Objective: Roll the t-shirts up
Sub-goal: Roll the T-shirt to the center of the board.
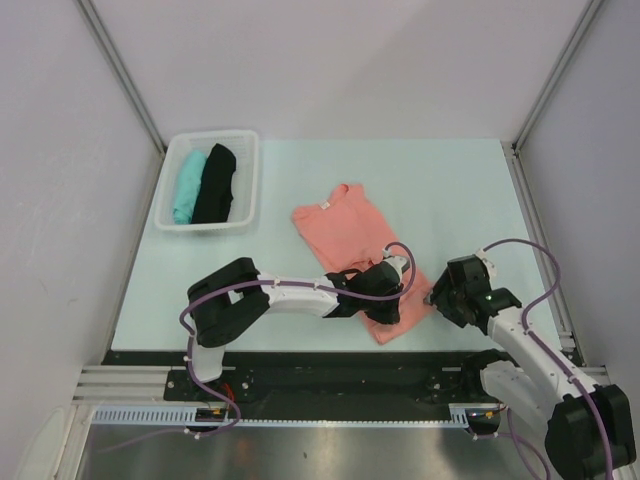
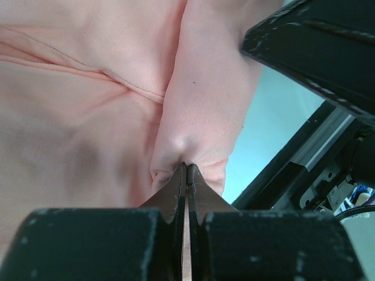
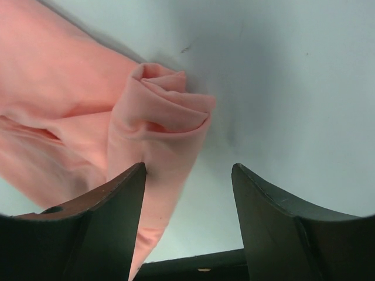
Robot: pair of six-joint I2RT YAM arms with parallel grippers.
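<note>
Nearest the lens in the left wrist view: left gripper (image 2: 186,170), clamped tight on a pinched ridge of the salmon-pink t-shirt (image 2: 88,117), no gap showing between the tips. Just ahead of the tips, a puckered fold swelling up and running off toward the top of the view, with a stitched seam crossing the flatter cloth to its left.

From the right wrist: same shirt, near corner curled into a loose roll (image 3: 170,105), layers showing at its open end, lying on the pale table (image 3: 281,70). Right gripper (image 3: 187,171) spread wide, nothing held; finger on the view's left in front of the cloth edge below the roll, other finger over bare table. Cannot tell whether touching the cloth.

From above: shirt spread on the table a little right of centre, laid on a slant, neck toward the far left, hem toward the near right. Reaching across from the left onto that hem end, the left gripper; just beside the shirt's near right edge, the right gripper.

Farther out, at the far left corner of the table: white basket (image 1: 252,170), holding a teal t-shirt (image 1: 186,186) and a black t-shirt (image 1: 215,184) side by side, teal on the left. Well apart from the pink shirt.
</note>
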